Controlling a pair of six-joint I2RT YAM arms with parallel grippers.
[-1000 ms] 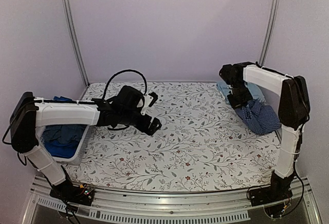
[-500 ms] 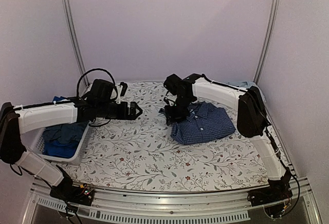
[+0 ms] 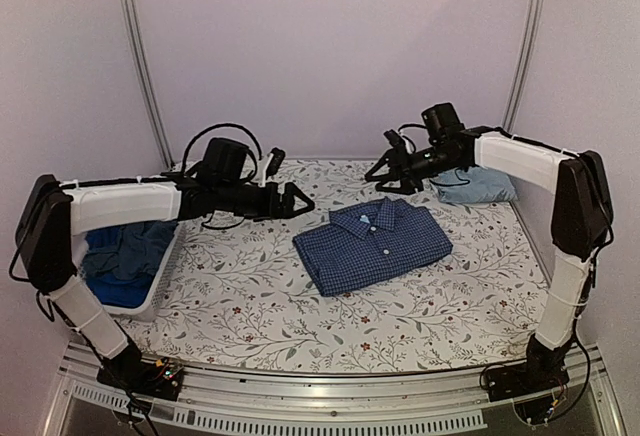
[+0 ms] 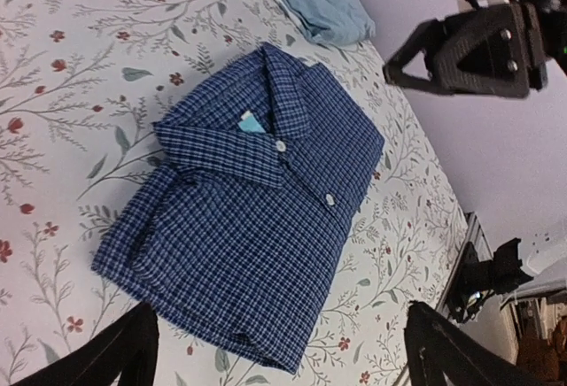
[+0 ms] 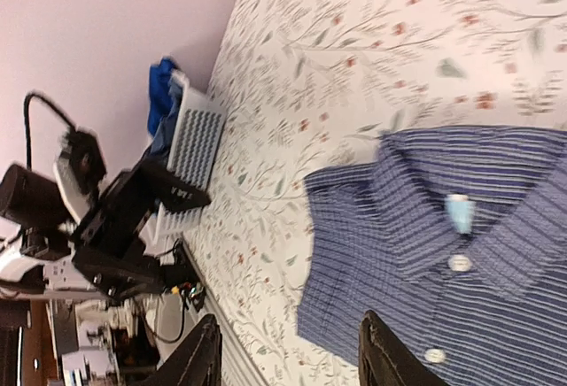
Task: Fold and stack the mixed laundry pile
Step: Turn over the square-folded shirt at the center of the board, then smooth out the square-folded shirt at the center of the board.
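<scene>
Near the left edge, blue garments (image 3: 125, 256) are seen heaped in a white basket (image 3: 163, 271), not yet folded. At the middle of the floral table (image 3: 300, 321) the checked shirt (image 3: 372, 241) lies folded and buttoned, its collar (image 4: 266, 111) turned toward the far side. The left gripper (image 3: 298, 201) is held just left of it, its fingers (image 4: 120, 355) spread wide and empty. The right gripper (image 3: 384, 173) hangs just beyond the collar, its fingers (image 5: 202, 355) parted with nothing between them. At the far right a light-blue shirt (image 3: 480, 184) is laid folded, well apart from the basket and near the checked shirt's far corner.

The fold is judged done, and stacking is taken to be the step in hand. It would be done best if the checked shirt were gripped at both ends, low against the table, so that every layer is caught. It should then be lifted level, carried far right and set squarely on the light-blue shirt. A pinch on the top layer alone is likely to pull the fold open.
</scene>
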